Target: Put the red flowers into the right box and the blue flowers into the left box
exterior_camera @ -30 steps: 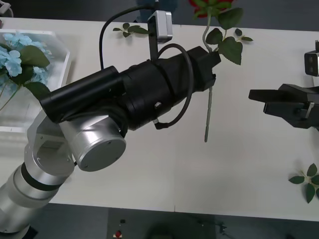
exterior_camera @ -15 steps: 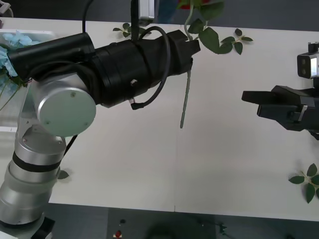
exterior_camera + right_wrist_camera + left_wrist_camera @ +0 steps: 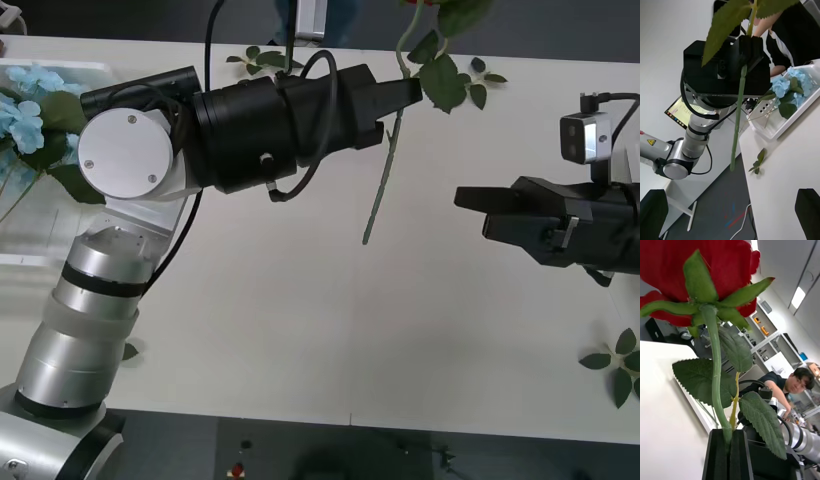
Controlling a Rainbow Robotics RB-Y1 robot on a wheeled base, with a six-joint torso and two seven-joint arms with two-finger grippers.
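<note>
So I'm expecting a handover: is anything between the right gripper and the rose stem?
Nothing visible. The left gripper holds the rose stem in the air, and the open right gripper faces it across bare table.

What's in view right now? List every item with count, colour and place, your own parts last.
red rose: one, red bloom on a green stem, held up over the far middle of the table
blue flowers: one cluster, pale blue with green leaves, in the left box
left box: one, translucent white, far left of the table
leaf sprigs: four, green, far edge (two), near right corner, near left edge
table: one, white
left hand: black, shut on the rose stem
right hand: black, open, at the right, pointing toward the stem
</note>
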